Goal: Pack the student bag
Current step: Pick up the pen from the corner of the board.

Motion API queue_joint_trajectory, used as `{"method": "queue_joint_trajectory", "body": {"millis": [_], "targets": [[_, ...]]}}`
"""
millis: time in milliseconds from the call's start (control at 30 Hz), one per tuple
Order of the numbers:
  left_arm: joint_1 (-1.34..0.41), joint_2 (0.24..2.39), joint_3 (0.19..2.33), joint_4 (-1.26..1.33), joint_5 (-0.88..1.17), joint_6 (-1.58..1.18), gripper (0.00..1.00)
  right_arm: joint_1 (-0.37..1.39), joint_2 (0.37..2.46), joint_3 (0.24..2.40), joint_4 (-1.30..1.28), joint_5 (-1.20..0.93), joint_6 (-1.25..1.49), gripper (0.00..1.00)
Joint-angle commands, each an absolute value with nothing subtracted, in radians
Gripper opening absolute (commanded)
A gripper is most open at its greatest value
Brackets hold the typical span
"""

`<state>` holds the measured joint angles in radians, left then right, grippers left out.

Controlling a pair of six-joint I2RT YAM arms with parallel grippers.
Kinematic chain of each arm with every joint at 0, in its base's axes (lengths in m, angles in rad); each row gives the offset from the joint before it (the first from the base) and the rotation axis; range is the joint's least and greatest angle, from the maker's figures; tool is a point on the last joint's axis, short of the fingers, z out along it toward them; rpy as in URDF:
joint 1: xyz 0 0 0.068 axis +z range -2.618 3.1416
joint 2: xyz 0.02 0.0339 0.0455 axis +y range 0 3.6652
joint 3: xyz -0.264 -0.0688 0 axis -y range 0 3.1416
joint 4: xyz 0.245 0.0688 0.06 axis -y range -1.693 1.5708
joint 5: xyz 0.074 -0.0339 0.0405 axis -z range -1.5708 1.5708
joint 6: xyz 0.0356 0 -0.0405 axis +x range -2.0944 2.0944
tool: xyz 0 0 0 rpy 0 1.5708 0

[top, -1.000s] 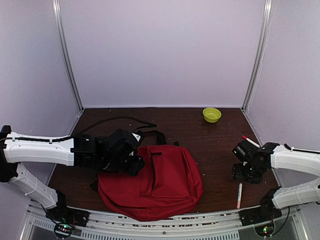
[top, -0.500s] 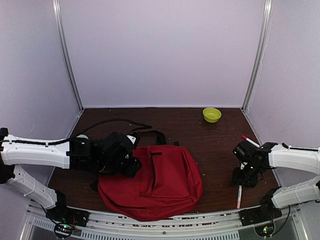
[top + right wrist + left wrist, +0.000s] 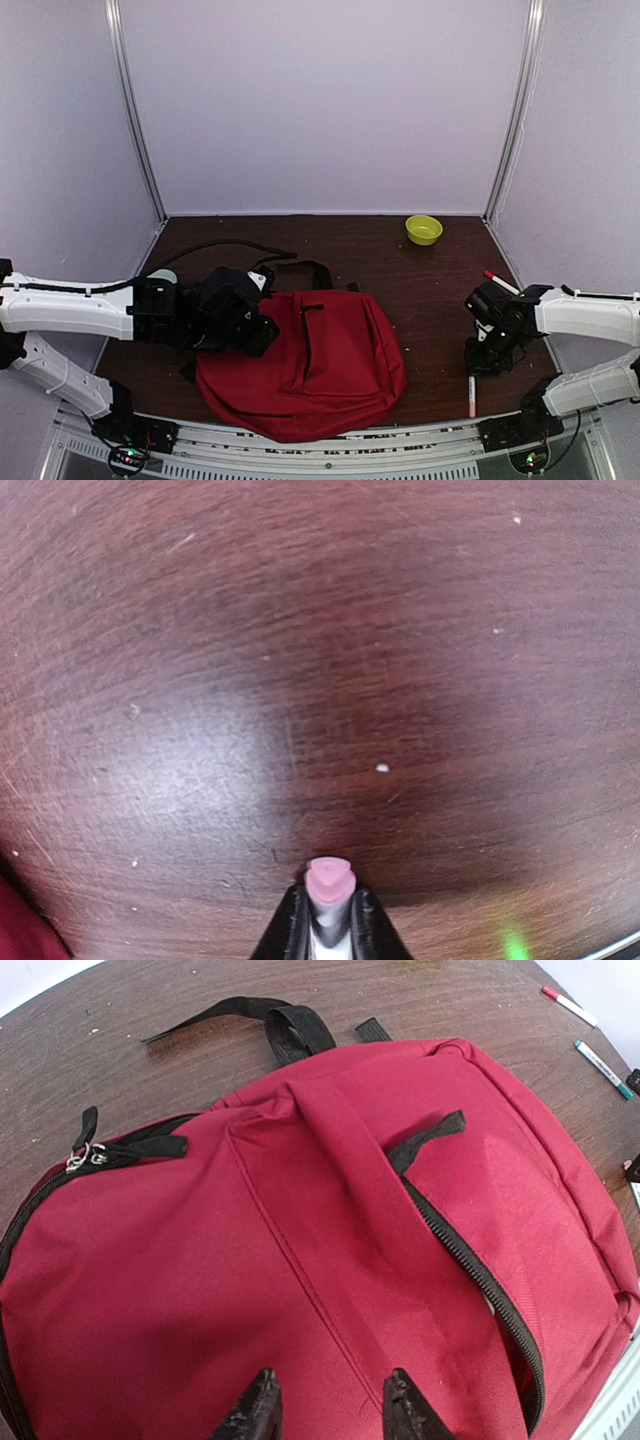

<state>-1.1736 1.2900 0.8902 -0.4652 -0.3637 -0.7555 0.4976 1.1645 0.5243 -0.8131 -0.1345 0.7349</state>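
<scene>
The dark wooden tabletop carries the student bag, which lies flat toward the near edge, left of centre, with its front pocket up. Its black straps trail out from the bag's far edge. The front pocket zipper stands parted down the bag's middle. The left arm reaches in from the bag's left. The left pincer is at the bag's far-left corner, jaws partly apart with only red fabric showing between the tips; whether they touch the cloth cannot be told. The right arm lies well to the bag's right. Its right pincer points down at bare wood and is clamped on a pink-capped marker. Far behind the bag to the right sits a small yellow-green bowl. A red-capped marker lies right of the bag beyond the right pincer, with a green-tipped marker near it
</scene>
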Motion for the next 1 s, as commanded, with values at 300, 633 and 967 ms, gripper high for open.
{"method": "queue_joint_trajectory", "body": {"millis": [300, 633, 967], "targets": [[-1.175, 1.258, 0.873, -0.438, -0.378, -0.766, 0.36, 0.494, 1.163, 0.593, -0.748, -0.16, 0.709, 0.04], [-1.175, 1.238, 0.855, -0.451, -0.368, -0.77, 0.42, 0.495, 1.08, 0.667, -0.624, -0.208, 0.775, 0.0], [-1.175, 1.261, 0.9, -0.471, -0.361, -0.743, 0.44, 0.494, 0.987, 0.659, -0.406, -0.29, 0.826, 0.0]]}}
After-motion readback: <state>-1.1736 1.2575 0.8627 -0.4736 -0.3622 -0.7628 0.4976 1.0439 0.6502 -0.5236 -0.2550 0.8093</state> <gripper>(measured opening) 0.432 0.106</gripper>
